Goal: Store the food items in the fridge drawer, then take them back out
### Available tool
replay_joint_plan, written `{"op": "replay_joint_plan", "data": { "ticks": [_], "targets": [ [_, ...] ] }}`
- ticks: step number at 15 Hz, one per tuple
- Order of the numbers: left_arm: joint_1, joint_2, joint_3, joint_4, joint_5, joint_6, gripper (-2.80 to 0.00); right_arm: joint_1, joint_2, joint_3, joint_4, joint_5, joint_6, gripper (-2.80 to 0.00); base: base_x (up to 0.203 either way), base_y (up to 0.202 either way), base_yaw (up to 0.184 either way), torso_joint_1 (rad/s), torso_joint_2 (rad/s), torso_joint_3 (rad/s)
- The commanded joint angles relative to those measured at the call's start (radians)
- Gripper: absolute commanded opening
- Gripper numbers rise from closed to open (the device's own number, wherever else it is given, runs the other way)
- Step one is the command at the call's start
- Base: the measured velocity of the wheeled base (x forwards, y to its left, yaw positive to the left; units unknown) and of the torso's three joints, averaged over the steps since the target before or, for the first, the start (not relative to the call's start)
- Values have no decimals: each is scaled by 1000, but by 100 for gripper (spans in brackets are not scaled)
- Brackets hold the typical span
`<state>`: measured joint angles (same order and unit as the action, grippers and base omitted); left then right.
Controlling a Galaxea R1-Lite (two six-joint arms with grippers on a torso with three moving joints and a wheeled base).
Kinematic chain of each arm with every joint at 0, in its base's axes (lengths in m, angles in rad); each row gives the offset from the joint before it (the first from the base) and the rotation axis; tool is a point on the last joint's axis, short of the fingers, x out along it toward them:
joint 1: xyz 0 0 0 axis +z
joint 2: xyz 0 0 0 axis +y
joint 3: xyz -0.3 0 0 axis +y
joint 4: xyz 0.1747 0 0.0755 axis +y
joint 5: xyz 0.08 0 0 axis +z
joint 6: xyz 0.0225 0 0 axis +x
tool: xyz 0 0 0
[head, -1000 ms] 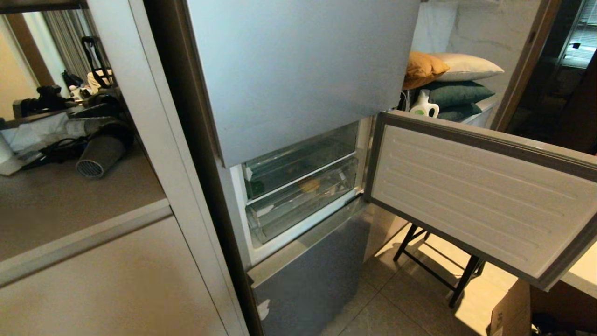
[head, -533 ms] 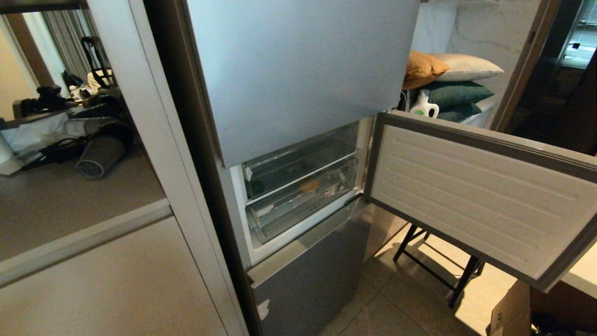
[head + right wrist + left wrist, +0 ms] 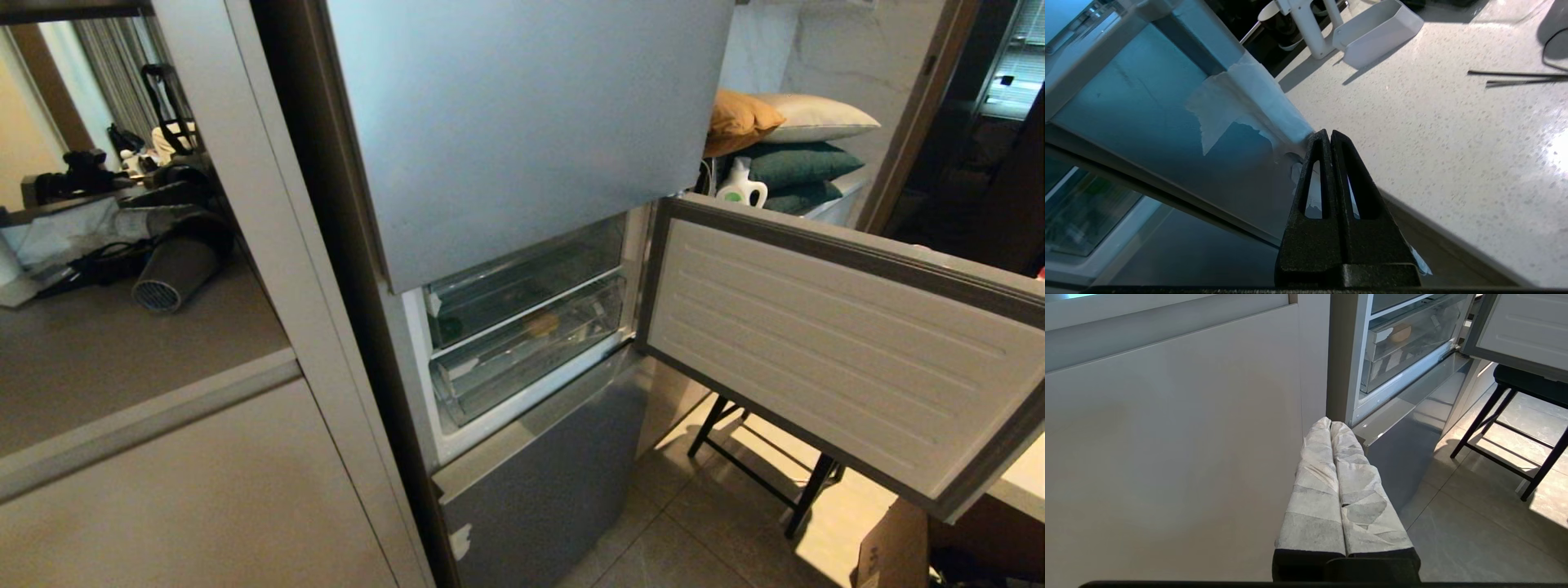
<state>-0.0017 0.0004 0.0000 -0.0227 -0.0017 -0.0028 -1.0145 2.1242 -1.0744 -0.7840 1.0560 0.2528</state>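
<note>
The silver-grey fridge [image 3: 522,131] stood with its middle door [image 3: 833,343] swung wide to the right, baring two transparent pull-out bins, one above the other. The fridge drawer [image 3: 531,347], the lower bin, sat pushed in behind the white frame, and the tan-brown potato [image 3: 541,324] showed through its clear front near the middle; the same potato appeared in the left wrist view [image 3: 1399,332]. A dark green shape low at the left end of the upper bin may have been the bell pepper [image 3: 448,331], though it was too dim to be sure. Neither arm entered the head view. The left pincer [image 3: 1329,424], its fingers wrapped in pale cloth and pressed together, hung low beside the beige cabinet panel [image 3: 1167,449], well short of the fridge, holding nothing. The right pincer [image 3: 1327,132] was closed too, black fingers meeting at the tips, which lay against the taped corner of the open door where it met the speckled white desk [image 3: 1453,134]; whether it pinched the white tape [image 3: 1241,102] could not be told. A black-legged stool [image 3: 767,457] stood under the door.
</note>
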Motion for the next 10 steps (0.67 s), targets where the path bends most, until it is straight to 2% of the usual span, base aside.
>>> {"op": "replay_joint_plan", "data": {
  "ticks": [1,5,10],
  "targets": [
    [0,0,11,0,0,0,-280,2,-24,34,-4,10,0,-280,0,0,0,0,0,0],
    [0,0,11,0,0,0,-280,2,-83,121,-3,10,0,-280,0,0,0,0,0,0],
    [0,0,11,0,0,0,-280,2,-227,344,-5,9,-19,-280,0,0,0,0,0,0]
  ]
}}
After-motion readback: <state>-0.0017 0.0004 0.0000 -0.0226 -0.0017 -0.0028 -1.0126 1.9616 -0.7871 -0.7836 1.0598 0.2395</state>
